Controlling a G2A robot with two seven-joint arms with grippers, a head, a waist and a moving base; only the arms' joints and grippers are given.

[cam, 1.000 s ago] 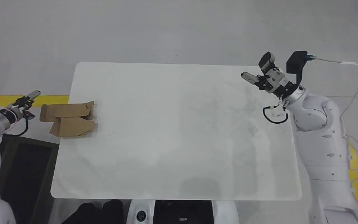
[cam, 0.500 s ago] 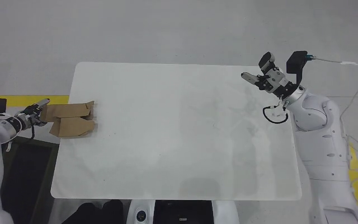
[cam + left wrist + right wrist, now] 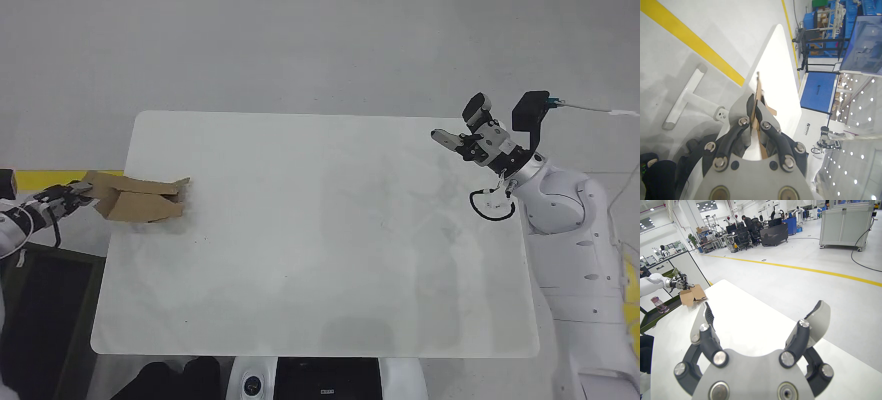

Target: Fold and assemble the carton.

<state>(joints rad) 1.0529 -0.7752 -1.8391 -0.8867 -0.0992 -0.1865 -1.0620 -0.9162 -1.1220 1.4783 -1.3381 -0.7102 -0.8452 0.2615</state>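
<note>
Carton (image 3: 140, 200): brown cardboard, partly folded, at the table's left edge about a third of the way in from the far side. One end projects past the edge; the rest lies over the tabletop with a flap pointing toward the table's middle. In the left wrist view the carton (image 3: 759, 91) appears edge-on, as a thin strip running away from the fingers. In the right wrist view the carton (image 3: 693, 294) shows two panels meeting at a crease, one of them hanging down. Whether its lower edge rests on the table cannot be told.

Left gripper (image 3: 82, 192): just off the table's left edge, jaws closed narrowly on the carton's projecting end. The left gripper (image 3: 754, 106) has the cardboard pinched between its two black pads. From across the table, the left gripper (image 3: 687, 286) meets the carton's top corner.

Right gripper (image 3: 458, 120): above the far right corner of the table, well apart from the carton, jaws spread wide and holding nothing. The right gripper (image 3: 762, 308) faces along the tabletop toward the carton.

Table (image 3: 320, 250): white, with rounded corners.

Bottle (image 3: 659, 304): clear with a pink tint, standing on a dark tray (image 3: 651, 317) beside the table's left edge.
</note>
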